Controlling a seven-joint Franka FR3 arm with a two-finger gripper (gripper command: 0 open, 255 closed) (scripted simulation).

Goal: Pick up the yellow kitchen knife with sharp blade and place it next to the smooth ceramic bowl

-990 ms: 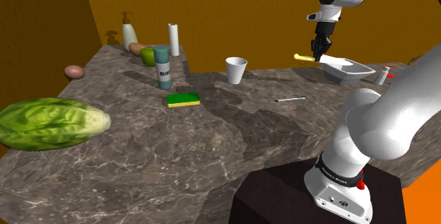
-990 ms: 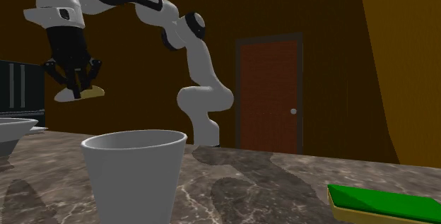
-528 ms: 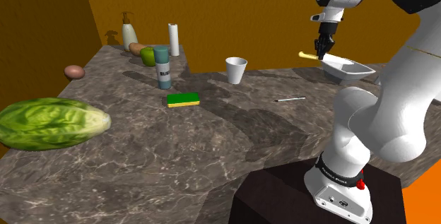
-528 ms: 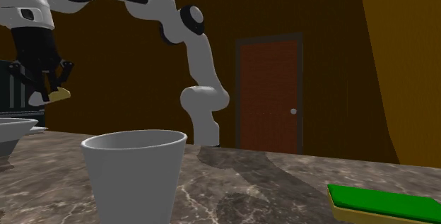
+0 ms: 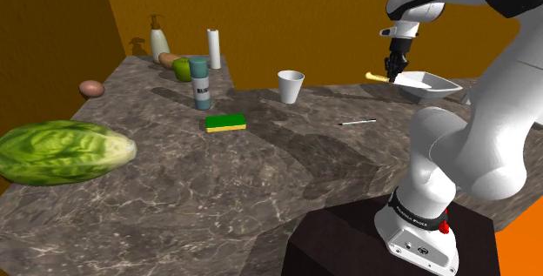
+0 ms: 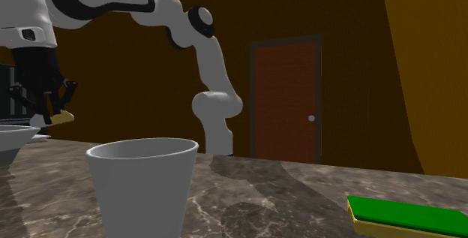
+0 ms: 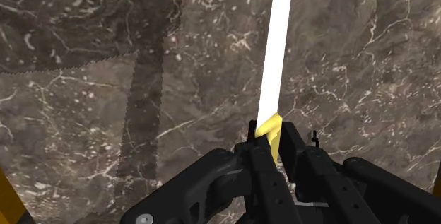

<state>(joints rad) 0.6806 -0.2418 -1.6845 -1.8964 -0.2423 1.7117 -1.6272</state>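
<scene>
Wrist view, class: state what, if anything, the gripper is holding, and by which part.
The gripper is shut on the knife, clasping its yellow handle, and the white blade juts out ahead over the marbled surface.

knife [image 7: 274,67]: yellow handle, white blade | bowl [image 5: 428,84]: white | countertop [image 5: 261,170]: dark brown, white-veined | sponge [image 5: 225,123]: green over yellow | gripper [image 7: 272,142]: black

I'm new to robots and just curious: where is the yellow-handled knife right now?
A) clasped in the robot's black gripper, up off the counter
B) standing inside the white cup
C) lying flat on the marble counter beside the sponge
A: the wrist view shows the gripper shut on the yellow handle of the knife, its white blade held out over the counter.
</scene>
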